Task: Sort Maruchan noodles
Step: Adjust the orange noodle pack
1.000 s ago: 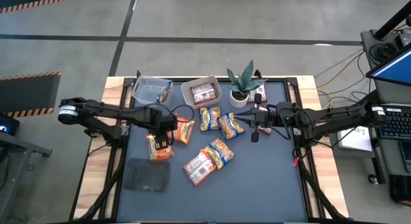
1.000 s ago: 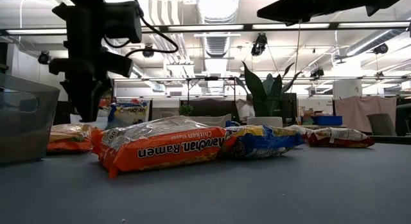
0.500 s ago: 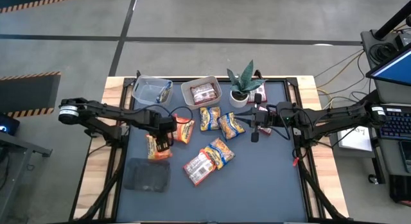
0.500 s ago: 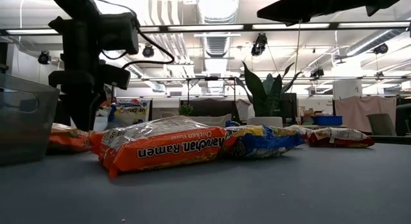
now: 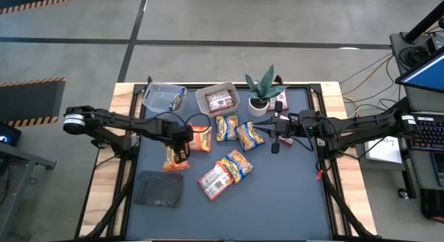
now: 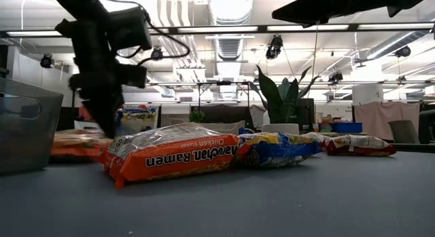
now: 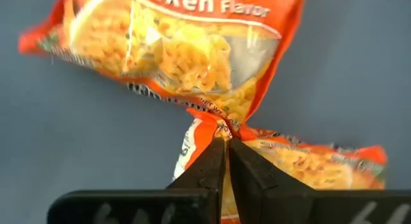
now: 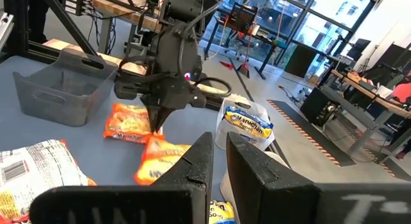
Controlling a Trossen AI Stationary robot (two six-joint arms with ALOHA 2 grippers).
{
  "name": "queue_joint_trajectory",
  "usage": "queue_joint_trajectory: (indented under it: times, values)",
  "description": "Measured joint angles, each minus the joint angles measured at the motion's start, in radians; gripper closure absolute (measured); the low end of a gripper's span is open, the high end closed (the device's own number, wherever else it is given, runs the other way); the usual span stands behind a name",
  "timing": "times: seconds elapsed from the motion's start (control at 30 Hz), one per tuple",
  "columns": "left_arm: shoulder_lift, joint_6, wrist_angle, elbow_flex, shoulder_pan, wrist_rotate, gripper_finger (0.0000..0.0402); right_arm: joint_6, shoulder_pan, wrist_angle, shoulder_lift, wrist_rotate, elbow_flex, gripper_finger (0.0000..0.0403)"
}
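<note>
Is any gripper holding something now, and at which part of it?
The left gripper pinches an orange noodle packet at its corner. The right gripper holds nothing.

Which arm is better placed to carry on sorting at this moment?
Left. Its left pincer is shut on the corner of an orange crinkly plastic noodle packet, near the clear plastic tubs. The right pincer hangs empty beside the potted plant.
</note>
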Motion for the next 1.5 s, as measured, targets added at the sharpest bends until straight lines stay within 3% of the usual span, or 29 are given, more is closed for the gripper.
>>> queue_joint_trajectory:
  times: [0.3, 0.9, 1.5]
  values:
    - [0.0, -0.036, 0.231, 0.002, 0.0, -0.026, 0.0401, 0.001, 0.0, 0.0, 0.0, 0.0, 0.0, 0.0369]
    - [-0.017, 0.038, 0.178, 0.036, -0.013, -0.017, 0.0402, 0.026, -0.026, -0.018, 0.0, 0.001, 0.0, 0.0369]
    - [-0.007, 0.032, 0.039, 0.035, -0.019, 0.063, 0.0402, 0.036, -0.039, -0.024, 0.0, 0.001, -0.004, 0.0369]
